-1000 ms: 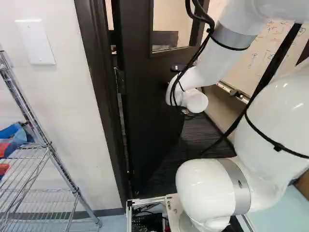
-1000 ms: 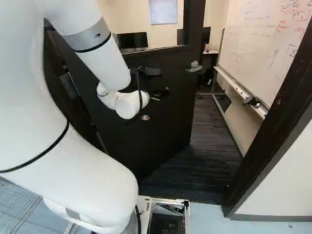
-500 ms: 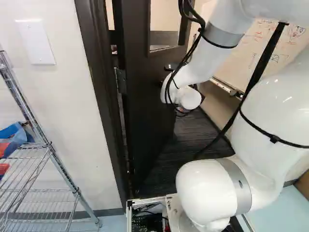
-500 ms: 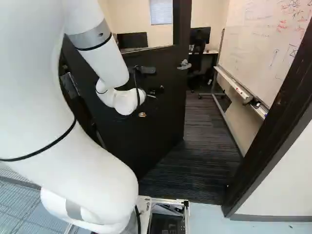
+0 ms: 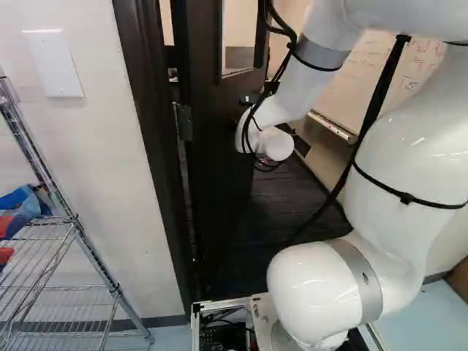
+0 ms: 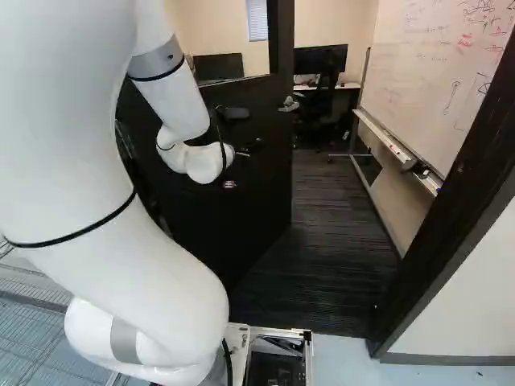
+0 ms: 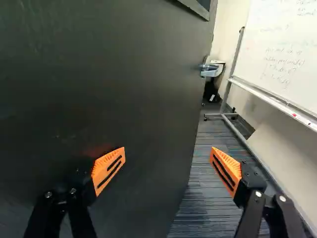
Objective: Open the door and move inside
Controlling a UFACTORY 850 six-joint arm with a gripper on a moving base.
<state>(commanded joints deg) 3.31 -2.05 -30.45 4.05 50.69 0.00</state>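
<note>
The dark door (image 6: 249,213) was seen swung partly open into the room, its lever handle (image 6: 288,104) set near the free edge. Before the door's face, the gripper (image 6: 246,152) was held with both fingers spread wide — one backed by door, the other by striped carpet (image 7: 198,203).

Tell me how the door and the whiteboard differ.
The door is dark and bare of writing; the whiteboard is pale and carries handwriting.
The door hangs on a hinge, swung partly open; the whiteboard stands on a frame with casters.
The door has a lever handle and a window; the whiteboard has a long tray along its lower edge.
Both are broad, flat and upright.
</note>
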